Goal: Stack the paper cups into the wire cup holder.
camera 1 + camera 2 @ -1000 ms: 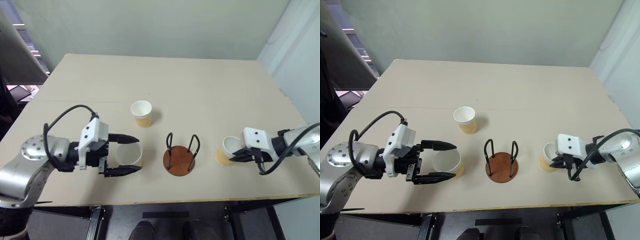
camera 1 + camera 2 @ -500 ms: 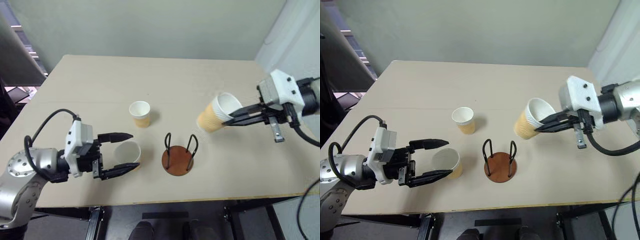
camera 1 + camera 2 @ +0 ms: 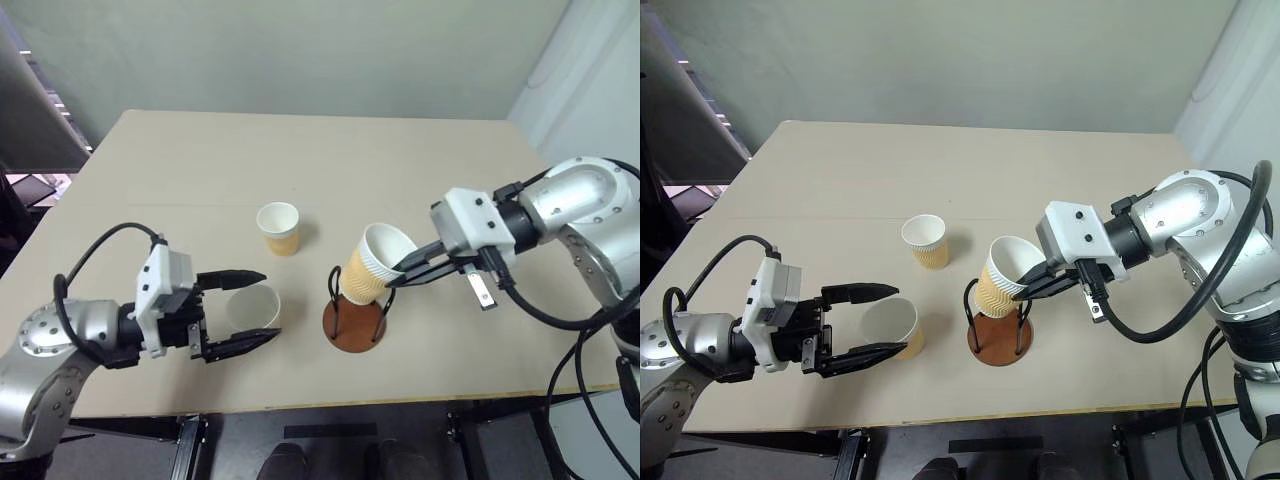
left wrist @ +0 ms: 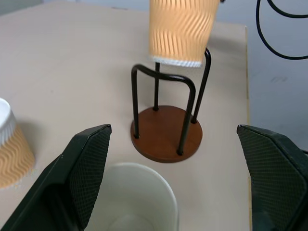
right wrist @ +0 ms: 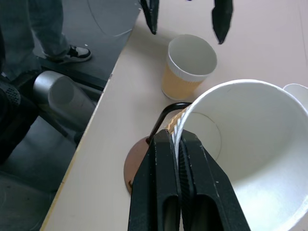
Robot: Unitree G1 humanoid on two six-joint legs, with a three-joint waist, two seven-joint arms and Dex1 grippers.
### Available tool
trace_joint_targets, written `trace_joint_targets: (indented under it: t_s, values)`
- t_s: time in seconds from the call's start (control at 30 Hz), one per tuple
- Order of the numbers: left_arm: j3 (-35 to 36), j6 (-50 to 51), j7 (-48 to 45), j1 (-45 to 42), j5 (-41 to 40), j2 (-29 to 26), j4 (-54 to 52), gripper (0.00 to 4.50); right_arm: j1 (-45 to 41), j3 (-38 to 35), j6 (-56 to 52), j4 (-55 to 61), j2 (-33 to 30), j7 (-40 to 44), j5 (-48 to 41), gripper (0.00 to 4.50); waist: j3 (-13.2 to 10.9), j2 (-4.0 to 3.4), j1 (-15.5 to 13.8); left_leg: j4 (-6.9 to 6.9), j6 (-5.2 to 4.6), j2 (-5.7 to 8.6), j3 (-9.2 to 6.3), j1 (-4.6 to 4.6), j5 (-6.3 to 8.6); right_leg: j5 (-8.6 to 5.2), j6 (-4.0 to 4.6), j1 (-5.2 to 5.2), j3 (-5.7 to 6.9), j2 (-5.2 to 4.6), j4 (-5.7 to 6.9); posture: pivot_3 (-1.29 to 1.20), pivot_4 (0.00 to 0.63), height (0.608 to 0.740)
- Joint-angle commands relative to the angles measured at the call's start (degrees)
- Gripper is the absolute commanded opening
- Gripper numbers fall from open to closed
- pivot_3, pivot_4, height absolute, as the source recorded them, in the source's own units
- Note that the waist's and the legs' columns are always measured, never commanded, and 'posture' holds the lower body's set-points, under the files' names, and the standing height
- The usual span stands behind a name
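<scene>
While the right hand pinches the rim of a tapered pale yellow paper cup with a white inside, that cup hangs tilted just above the wire cup holder, a round reddish-brown disc base with two upright black wire loops standing on the pale beige counter. The cup's bottom sits near the top of the loops, not yet down between them. On the robot's left of the holder, the left hand is spread wide, its two black fingers on either side of a second matching paper cup that stands upright on the counter, without gripping it. Beyond the holder, a third matching cup stands upright by itself, apart from both hands.
</scene>
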State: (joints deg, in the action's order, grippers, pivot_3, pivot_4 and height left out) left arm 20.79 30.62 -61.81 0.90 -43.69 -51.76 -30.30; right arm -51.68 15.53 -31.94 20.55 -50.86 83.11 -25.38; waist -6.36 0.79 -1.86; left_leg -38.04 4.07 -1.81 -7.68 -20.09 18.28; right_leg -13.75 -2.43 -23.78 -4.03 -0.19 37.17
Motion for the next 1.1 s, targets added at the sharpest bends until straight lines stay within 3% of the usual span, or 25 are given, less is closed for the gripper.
trace_joint_targets:
  t_s: [0.03,0.2,0.47,0.57,0.6,0.73,0.83,0.93,1.1]
  values:
    - [1.75,0.19,0.80,0.07,-1.18,-0.69,-2.54,4.50,-0.61,0.64,1.78,-0.09,0.50,0.11,1.84,0.02,0.00,0.00,0.00,0.00,0.00,0.00,0.00,0.00,0.00,0.00,0.00,0.00,0.00,0.00,0.00,0.00,0.150,0.740]
    - [1.57,3.18,0.42,0.69,-1.78,-3.25,-2.79,4.50,-1.05,1.58,2.20,-0.36,1.63,-0.06,3.17,0.02,0.00,0.00,0.00,0.00,0.00,0.00,0.00,0.00,0.01,0.00,0.01,0.00,0.00,0.00,0.01,0.00,0.150,0.740]
    - [-0.66,3.58,-1.41,-3.00,-0.80,-6.33,0.73,4.50,-0.34,0.32,-0.31,0.02,1.26,-2.79,4.94,2.64,0.00,0.00,-0.09,0.00,0.01,0.01,-0.01,0.00,0.01,-0.01,0.03,0.00,-0.01,-0.01,0.01,0.00,0.150,0.740]
    - [-3.27,1.86,-0.57,-6.98,2.80,-7.01,3.89,4.50,3.49,-5.61,-4.74,-0.08,-0.93,-6.28,2.42,3.72,0.00,0.01,-0.57,0.00,0.01,0.01,-0.05,0.00,0.01,-0.02,0.04,0.00,-0.01,-0.02,0.01,0.00,0.150,0.740]
    - [-5.17,2.17,0.16,-9.22,5.03,-7.92,5.87,4.50,6.35,-10.81,-7.81,-0.37,-0.93,-7.61,-1.66,4.09,0.00,0.02,-0.79,-0.01,0.01,0.01,-0.09,-0.01,0.01,-0.02,0.04,0.01,0.00,-0.06,0.00,0.00,0.150,0.740]
    - [-10.84,2.67,-1.54,-14.96,9.13,-9.89,10.70,4.50,22.89,-34.64,-8.08,0.28,3.00,-10.69,-14.20,4.09,0.02,0.08,-1.59,-0.01,0.02,0.05,-0.07,-0.03,0.01,-0.02,0.06,0.04,-0.03,-0.09,-0.10,0.00,0.150,0.740]
    - [-14.40,1.67,-3.57,-17.89,12.24,-10.71,13.98,4.50,36.63,-46.63,-7.99,5.53,4.67,-11.72,-19.41,4.09,0.02,0.08,-1.97,0.05,0.04,0.08,0.00,-0.05,0.04,-0.10,0.19,0.02,-0.06,-0.08,-0.18,0.00,0.150,0.740]
    - [-17.04,1.21,-5.82,-20.20,14.01,-10.96,16.26,4.50,45.78,-53.18,-8.66,12.06,6.36,-15.25,-24.37,4.09,0.00,0.04,-1.48,0.13,0.07,0.03,0.15,-0.05,0.07,-0.13,0.23,-0.07,-0.17,0.02,-0.16,0.00,0.150,0.740]
    - [-21.44,-0.48,-8.86,-24.96,16.94,-9.36,20.62,4.50,51.73,-56.68,-10.90,20.24,4.41,-21.84,-33.42,4.09,-0.04,0.07,0.18,0.03,0.04,0.01,0.30,0.11,0.09,-0.15,0.28,0.09,-0.59,0.34,-0.12,0.00,0.150,0.740]
